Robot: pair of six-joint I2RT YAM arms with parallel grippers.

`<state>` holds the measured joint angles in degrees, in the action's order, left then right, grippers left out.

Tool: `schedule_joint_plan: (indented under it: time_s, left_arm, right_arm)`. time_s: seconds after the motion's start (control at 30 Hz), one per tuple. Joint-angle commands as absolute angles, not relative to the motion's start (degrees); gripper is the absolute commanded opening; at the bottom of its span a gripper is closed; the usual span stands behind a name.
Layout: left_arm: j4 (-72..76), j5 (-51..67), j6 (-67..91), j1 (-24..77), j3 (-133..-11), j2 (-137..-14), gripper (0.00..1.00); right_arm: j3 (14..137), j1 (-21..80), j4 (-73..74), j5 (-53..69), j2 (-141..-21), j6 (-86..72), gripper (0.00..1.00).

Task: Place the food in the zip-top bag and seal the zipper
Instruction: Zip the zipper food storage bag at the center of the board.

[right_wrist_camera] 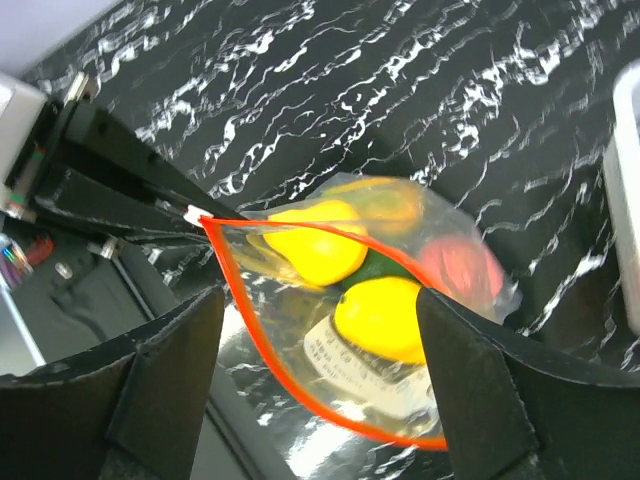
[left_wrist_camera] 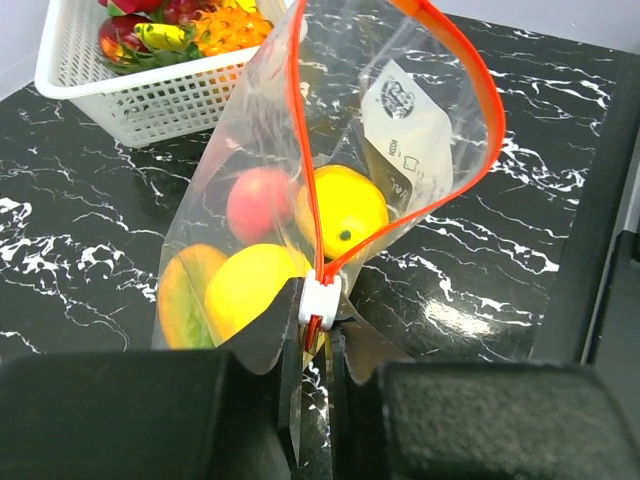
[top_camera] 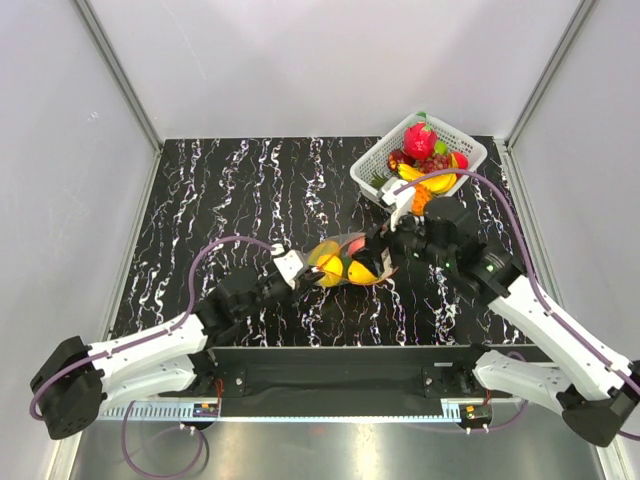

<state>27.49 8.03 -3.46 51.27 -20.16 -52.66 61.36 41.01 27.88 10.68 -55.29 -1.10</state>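
**Bag mouth gaping mid-table: left clamps the slider end, right hangs open above**

The zip-top bag [top_camera: 345,265] is held up by its rim over the black marbled table [top_camera: 250,190], mid-table on the near side. Its long axis runs left-right between the two arms. The left gripper [left_wrist_camera: 315,345] is clamped on the bag's left corner, jaws almost together on the plastic just under the white slider [left_wrist_camera: 319,297]. The right gripper [right_wrist_camera: 320,375] has its jaws wide apart and grips nothing. The bag mouth shows between its two fingers; whether they touch the plastic I can't tell.

Key relation: the zipper [left_wrist_camera: 497,118] starts at the left jaws and loops away to the right, so the mouth opens toward the right arm. The left arm anchors the slider end. The right arm is nearer the free end, and nearer the white basket [top_camera: 375,155] at far right, which holds more food [top_camera: 420,140].

Judgement: the seal is not done. Next is either another piece from the basket or a run along the strip, left to right.

Views:
- **Left wrist:** shows the pinch, the slider, and a yellow fruit [left_wrist_camera: 340,210] and red piece [left_wrist_camera: 258,203] inside the bag. The top view hides the pinch.
- **Right wrist:** shows the jaw spread over the mouth.
- **Top view:** the only one that places the basket relative to both arms.
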Motion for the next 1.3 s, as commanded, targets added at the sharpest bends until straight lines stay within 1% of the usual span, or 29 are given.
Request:
schedule_joint_plan:
  time_s: [0.0, 0.17, 0.27, 0.3, 0.4, 0.47, 0.63, 0.77, 0.93, 1.0, 1.13, 1.27]
  left_arm:
    - [27.4, 10.5, -3.3, 51.0, -24.6, -51.6, 0.00]
    - [27.9, 11.9, -1.7, 51.0, -25.1, -51.6, 0.00]
    - [26.4, 12.6, -1.9, 51.0, -26.5, -52.9, 0.00]
    - [25.6, 12.7, -2.2, 51.1, -26.7, -53.7, 0.00]
    - [25.2, 13.0, -2.6, 51.0, -27.2, -54.3, 0.00]
    - [25.4, 13.0, -2.5, 51.0, -26.8, -54.1, 0.00]
    - [25.3, 12.8, -3.0, 51.0, -26.5, -53.3, 0.00]
    - [23.7, 12.8, -3.2, 51.1, -27.2, -53.0, 0.00]
    - [22.8, 13.1, -2.9, 51.1, -28.1, -53.0, 0.00]
    - [22.9, 13.1, -2.7, 51.0, -28.2, -53.0, 0.00]
    - [22.9, 13.8, -2.2, 51.0, -29.0, -52.9, 0.00]
    - [22.5, 14.3, -2.1, 51.1, -29.4, -52.8, 0.00]
  right_arm:
    - [65.5, 41.4, 25.5, 17.5, -58.9, 10.8, 0.85]
    - [62.6, 41.4, 22.5, 21.7, -58.4, 20.9, 0.89]
    - [63.5, 41.5, 22.6, 23.5, -59.1, 24.4, 0.91]
    - [64.6, 41.5, 23.8, 24.9, -60.4, 26.6, 0.93]
    - [71.2, 41.5, 29.8, 30.0, -64.4, 28.7, 0.94]
    - [73.0, 41.5, 33.0, 31.7, -66.4, 28.9, 0.94]
    - [72.1, 42.9, 32.1, 31.0, -69.1, 30.1, 0.94]
    - [72.2, 45.0, 33.0, 30.8, -70.6, 30.7, 0.90]
    - [72.8, 47.9, 35.2, 29.9, -72.6, 31.5, 0.89]
    - [71.0, 50.3, 34.3, 27.9, -72.9, 31.1, 0.89]
    - [65.1, 52.3, 26.5, 20.1, -71.3, 29.5, 0.89]
    - [63.0, 52.3, 23.6, 15.7, -70.3, 28.5, 0.86]
